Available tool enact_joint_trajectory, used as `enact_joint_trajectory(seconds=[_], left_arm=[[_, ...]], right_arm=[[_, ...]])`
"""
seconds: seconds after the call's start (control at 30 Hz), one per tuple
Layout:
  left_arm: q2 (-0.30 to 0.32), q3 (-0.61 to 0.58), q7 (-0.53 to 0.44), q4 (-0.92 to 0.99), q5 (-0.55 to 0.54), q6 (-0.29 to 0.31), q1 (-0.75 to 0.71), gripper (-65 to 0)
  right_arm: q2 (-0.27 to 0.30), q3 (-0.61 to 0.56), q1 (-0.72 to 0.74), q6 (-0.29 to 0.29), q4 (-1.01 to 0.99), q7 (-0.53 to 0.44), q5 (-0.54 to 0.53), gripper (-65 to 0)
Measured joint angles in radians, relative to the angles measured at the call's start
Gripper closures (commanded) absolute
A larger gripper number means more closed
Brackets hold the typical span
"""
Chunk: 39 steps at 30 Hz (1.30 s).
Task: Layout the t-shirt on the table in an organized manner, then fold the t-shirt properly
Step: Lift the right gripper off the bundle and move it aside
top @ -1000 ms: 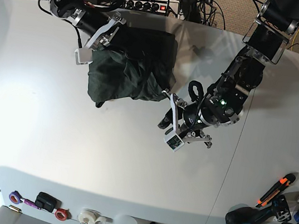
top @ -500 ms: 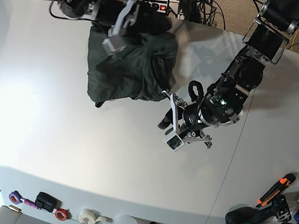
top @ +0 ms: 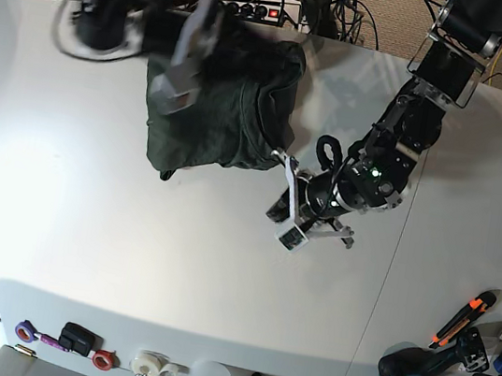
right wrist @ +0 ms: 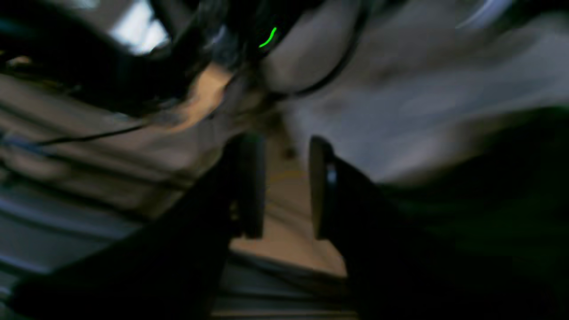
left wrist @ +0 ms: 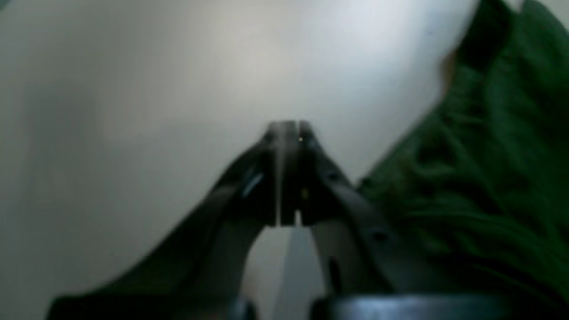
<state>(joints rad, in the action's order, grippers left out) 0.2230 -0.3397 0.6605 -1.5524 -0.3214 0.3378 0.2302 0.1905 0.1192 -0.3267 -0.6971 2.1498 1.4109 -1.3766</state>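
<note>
T-shirt [top: 222, 99] lies bunched at the table's [top: 85, 220] far side; left gripper [left wrist: 286, 133] closed and empty just beside it, right gripper [right wrist: 284, 186] blurred above it, jaws parted, holding nothing.

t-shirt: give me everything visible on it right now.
The dark green, faintly heathered cotton t-shirt lies bunched in a rumpled heap on the far part of the white smooth table, not spread flat. Folds and wrinkles run across it; no print shows. The right pincer is over its far-left part, motion-blurred, with a gap between its jaws. The shut left pincer sits near its corner; contact is unclear.
</note>
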Motion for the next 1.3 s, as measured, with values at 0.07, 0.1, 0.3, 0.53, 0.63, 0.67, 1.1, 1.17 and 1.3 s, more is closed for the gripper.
enact_joint_trajectory(seconds=[0.07, 0.1, 0.3, 0.53, 0.63, 0.67, 1.1, 1.17, 1.3], left_arm=[[0.017, -0.002, 0.004, -0.035, -0.062, 0.065, 0.013, 0.0], [0.03, -0.003, 0.021, -0.053, -0.1, 0.077, 0.027, 0.0], [0.08, 0.0, 0.401, -0.128, -0.58, 0.338, 0.049, 0.0], [0.077, -0.134, 0.659, -0.128, -0.826, 0.359, -0.023, 0.0], [0.076, -0.264, 0.675, -0.127, -0.824, 0.359, -0.036, 0.0], [0.076, -0.31, 0.672, -0.128, -0.826, 0.359, -0.035, 0.0], [0.077, -0.458, 0.433, -0.129, -0.349, 0.28, -0.033, 0.0], [0.077, -0.429, 0.434, -0.129, -0.351, 0.28, -0.034, 0.0], [0.077, -0.389, 0.399, -0.129, -0.262, 0.28, -0.034, 0.0]], right_arm=[[-0.011, 0.11, 0.037, -0.002, -0.001, 0.006, 0.154, 0.0], [-0.018, 0.165, 0.055, -0.002, -0.002, 0.009, 0.257, 0.0], [-0.035, 0.398, 0.194, 0.0, -0.068, -0.209, 0.626, 0.0], [-0.024, 0.328, 0.394, 0.002, -0.467, -0.187, 0.663, 0.0], [-0.027, 0.265, 0.514, 0.0, -0.611, -0.201, 0.65, 0.0], [-0.026, 0.244, 0.552, 0.0, -0.655, -0.201, 0.671, 0.0], [-0.019, 0.01, 0.67, 0.001, -0.928, -0.079, 0.677, 0.0], [0.0, 0.009, 0.655, 0.001, -0.928, -0.067, 0.631, 0.0], [0.068, 0.01, 0.601, 0.001, -0.928, -0.032, 0.523, 0.0]])
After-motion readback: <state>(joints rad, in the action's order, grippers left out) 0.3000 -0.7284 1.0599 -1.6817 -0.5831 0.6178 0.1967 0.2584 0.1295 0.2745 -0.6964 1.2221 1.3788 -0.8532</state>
